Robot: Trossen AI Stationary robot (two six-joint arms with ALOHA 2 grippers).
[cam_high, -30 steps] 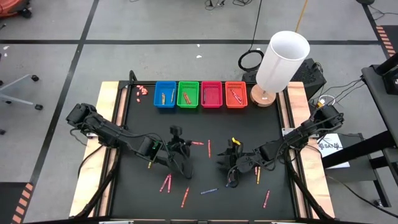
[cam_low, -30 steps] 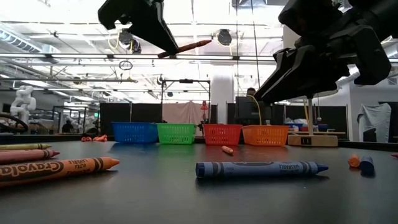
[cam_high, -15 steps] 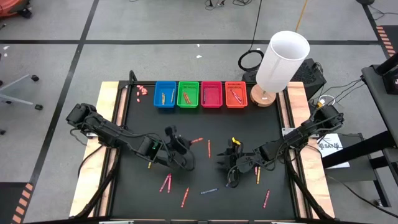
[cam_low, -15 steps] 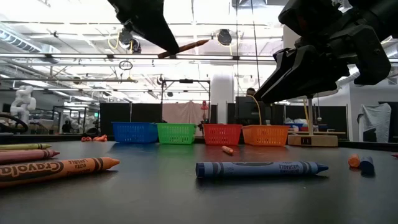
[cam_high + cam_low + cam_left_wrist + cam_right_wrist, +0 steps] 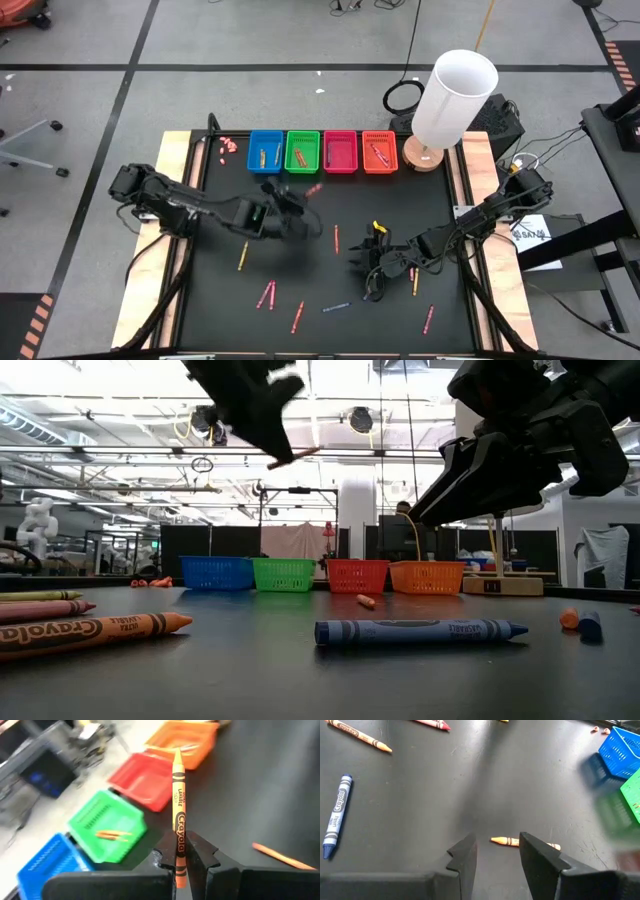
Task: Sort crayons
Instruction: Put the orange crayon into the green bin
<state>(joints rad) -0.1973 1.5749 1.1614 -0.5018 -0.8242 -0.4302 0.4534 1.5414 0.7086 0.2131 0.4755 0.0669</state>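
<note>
My left gripper point(image 5: 298, 203) is shut on an orange crayon point(image 5: 179, 805), held well above the black mat a little short of the row of baskets; in the low view the crayon point(image 5: 295, 457) shows high up. My right gripper point(image 5: 370, 262) is open and empty over the mat's right middle, its fingers point(image 5: 465, 856) above bare mat just short of a lying orange crayon point(image 5: 520, 841). Several more crayons lie flat on the mat, among them a blue one point(image 5: 336, 306), a red one point(image 5: 336, 238) and a yellow one point(image 5: 242, 256). My left gripper pinches the orange crayon near its blunt end point(image 5: 179, 851) between its two fingers. The crayon lies along the fingers and sticks out past their tips, its point point(image 5: 178, 757) toward the baskets. It is lifted clear of the mat and close to level.
Four small baskets stand in a row at the mat's far edge: blue point(image 5: 265, 152), green point(image 5: 302, 151), pink point(image 5: 340, 151), orange point(image 5: 380, 152), some with crayons inside. A tall white cylinder on a round wooden base point(image 5: 452, 95) stands at the far right. Tiny pinkish bits point(image 5: 228, 146) lie far left.
My left gripper has carried the orange crayon toward the table's far edge, closer to the baskets, still shut on it and clear of the mat. My right gripper has kept still.
</note>
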